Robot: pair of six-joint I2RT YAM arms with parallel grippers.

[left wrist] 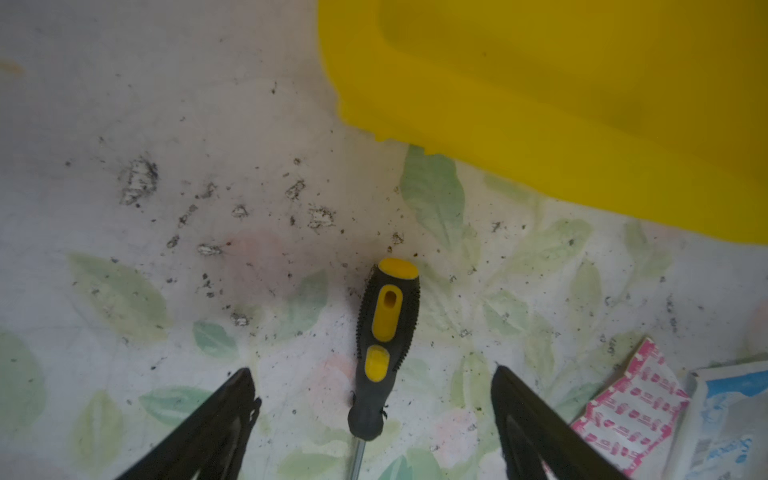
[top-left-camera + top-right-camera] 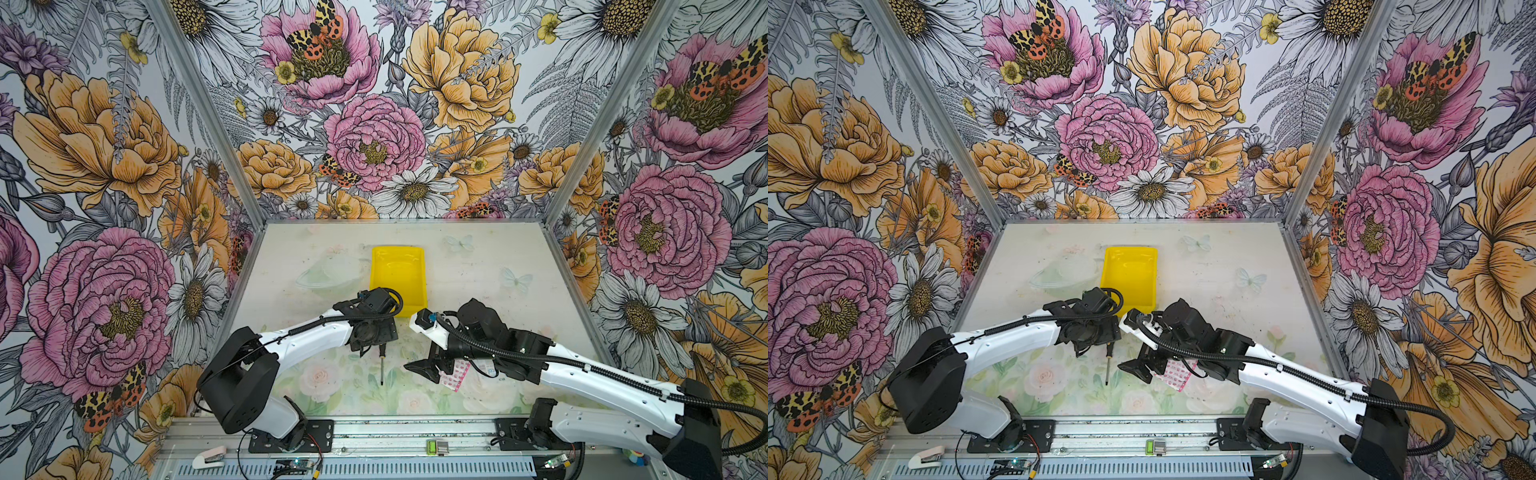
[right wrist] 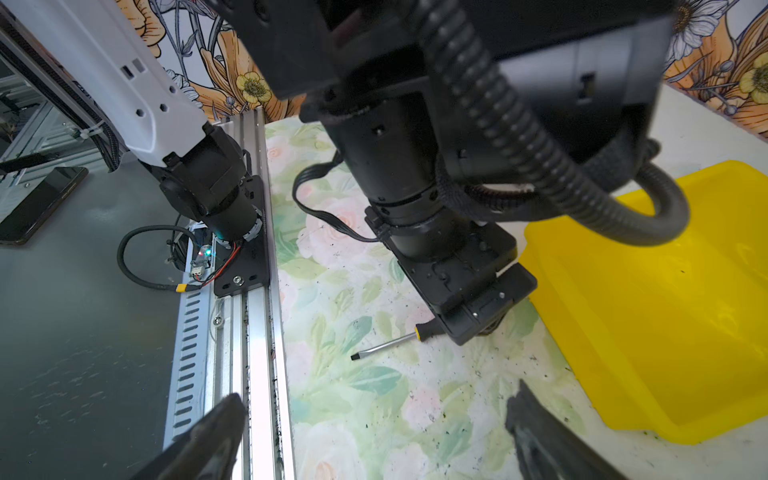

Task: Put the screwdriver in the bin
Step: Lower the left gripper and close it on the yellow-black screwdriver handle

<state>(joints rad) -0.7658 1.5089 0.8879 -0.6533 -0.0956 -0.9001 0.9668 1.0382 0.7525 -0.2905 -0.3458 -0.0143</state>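
Note:
The screwdriver (image 1: 386, 332) lies flat on the floral mat, its black-and-yellow handle toward the bin and its thin shaft (image 2: 381, 370) (image 2: 1107, 368) (image 3: 382, 345) toward the front rail. My left gripper (image 1: 372, 370) (image 2: 370, 345) (image 2: 1090, 345) hangs right over the handle, open, one finger on each side and neither touching it. The yellow bin (image 2: 399, 250) (image 2: 1130, 249) (image 1: 540, 145) (image 3: 602, 374) stands just beyond, with nothing inside it. My right gripper (image 3: 376, 392) (image 2: 424, 365) (image 2: 1138, 368) is open with nothing in it, low over the mat to the right of the screwdriver.
A pink-patterned packet (image 2: 457, 376) (image 1: 631, 415) and a white-and-blue packet (image 1: 723, 419) lie under the right arm. A faint printed pattern on the mat is left of the bin. The metal rail (image 2: 374, 432) runs along the front edge.

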